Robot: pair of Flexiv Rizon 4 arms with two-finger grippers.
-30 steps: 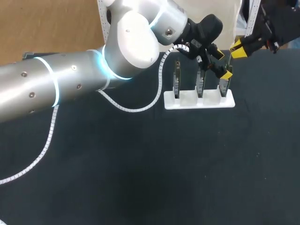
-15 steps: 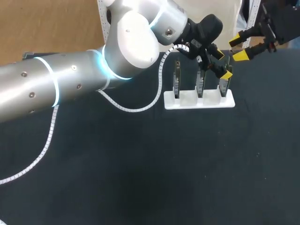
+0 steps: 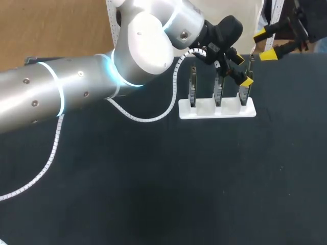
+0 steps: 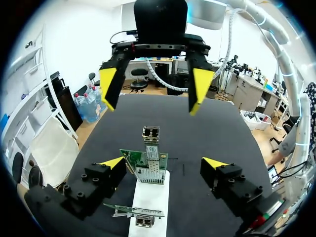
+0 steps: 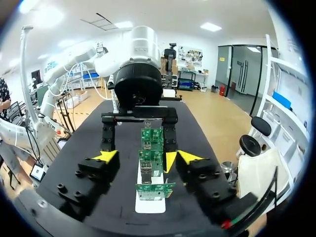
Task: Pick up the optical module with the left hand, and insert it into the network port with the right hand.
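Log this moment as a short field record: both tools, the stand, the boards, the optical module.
left tool: open, fingers on either side of the rightmost board, not gripping it
right tool: open, in the air beyond the stand, facing the left tool
stand: white, on the black table, holds three upright green boards
optical module: upright on the board between the left tool's fingers, not held

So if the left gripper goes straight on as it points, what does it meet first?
The left gripper would probably meet the upright green board on the white holder, ahead between its open fingers; depth unclear.
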